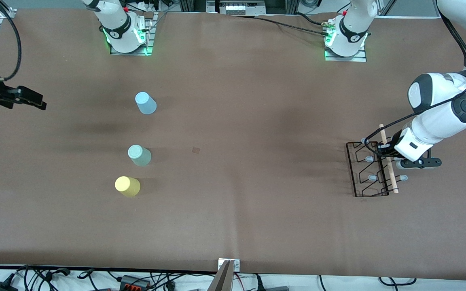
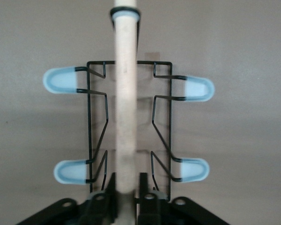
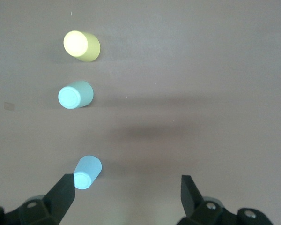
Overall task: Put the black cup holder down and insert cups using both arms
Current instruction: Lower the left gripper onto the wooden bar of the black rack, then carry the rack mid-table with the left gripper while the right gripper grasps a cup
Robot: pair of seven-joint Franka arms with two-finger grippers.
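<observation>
The black cup holder (image 1: pixel 363 173) stands on the table toward the left arm's end, its wooden rod handle (image 1: pixel 389 165) on top. My left gripper (image 1: pixel 386 150) is shut on that handle (image 2: pixel 125 93), one finger pressed against each side of the rod. Grey-tipped pegs (image 2: pixel 61 79) stick out on both sides of the wire frame (image 2: pixel 90 117). Three cups stand in a row toward the right arm's end: light blue (image 1: pixel 146 103), grey-green (image 1: pixel 139 155), yellow (image 1: pixel 127 186). My right gripper (image 1: pixel 34 101) hangs open over the table edge at its end, holding nothing. The right wrist view shows the light blue cup (image 3: pixel 87 172) by one fingertip.
Both arm bases (image 1: pixel 127 36) sit along the table edge farthest from the front camera. A small dark square mark (image 1: pixel 195 150) lies mid-table. A metal bracket (image 1: pixel 227 275) and cables run along the edge nearest the front camera.
</observation>
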